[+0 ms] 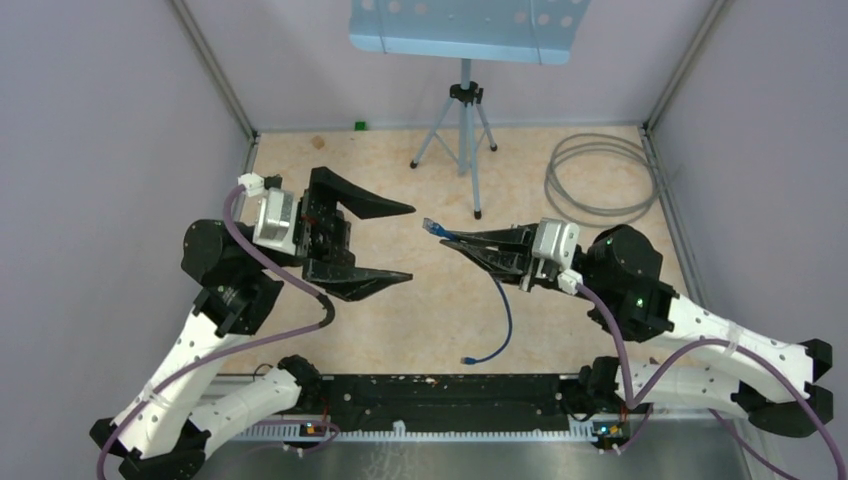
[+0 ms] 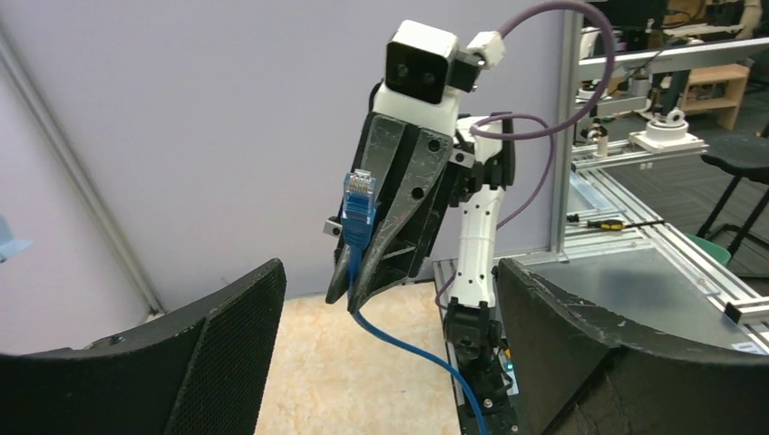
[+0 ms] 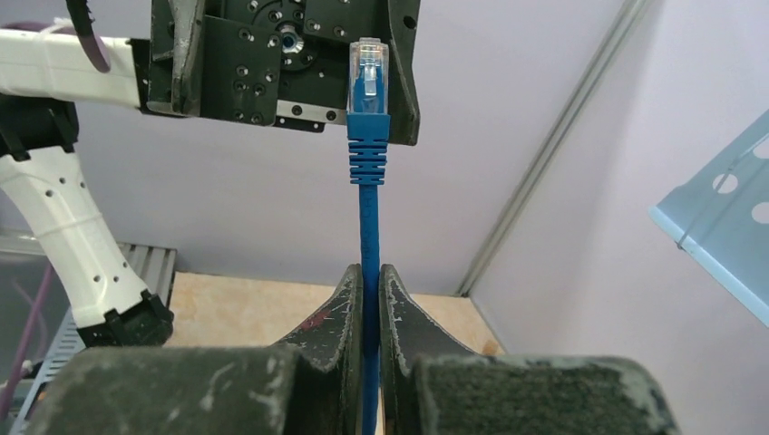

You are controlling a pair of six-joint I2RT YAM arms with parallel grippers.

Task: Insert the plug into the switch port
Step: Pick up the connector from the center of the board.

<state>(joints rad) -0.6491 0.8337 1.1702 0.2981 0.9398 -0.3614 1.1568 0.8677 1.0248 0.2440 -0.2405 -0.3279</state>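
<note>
- Left arm [image 1: 215, 300]: white links and black joints, rising from the near left of the table [image 1: 420, 330], with a purple lead looped along it.
- Left pincer [image 1: 411, 243]: released, jaws spread wide and pointing right. Nothing lies between them. The pincer hangs above the table without touching it.
- Green block [image 1: 359, 125]: small, at the far edge of the table against the back wall. What it is cannot be told.
- Plug [image 1: 430, 226]: clear tip with a blue boot, held in the air. It stands just right of the left fingertips, facing the gap between them but apart from both. In the right wrist view it stands straight out past the right pincer's tips, in line with the left pincer's base.
- Right pincer [image 1: 455, 242]: clenched on the cable a short way behind the plug and pointing left. The fingers [image 3: 343, 317] press the blue line from both sides.
- Cable [image 1: 508, 310]: blue and thin. It drops from the right pincer in a curve, its other end hanging free in the air.
- Tripod [image 1: 462, 130]: grey, standing at the far middle of the table and carrying a pale blue perforated plate [image 1: 460, 30].
- Coil [image 1: 600, 175]: grey cord in loose rings, at the far right of the table.
- Right arm [image 1: 690, 320]: white and black, reaching in from the near right.
</note>
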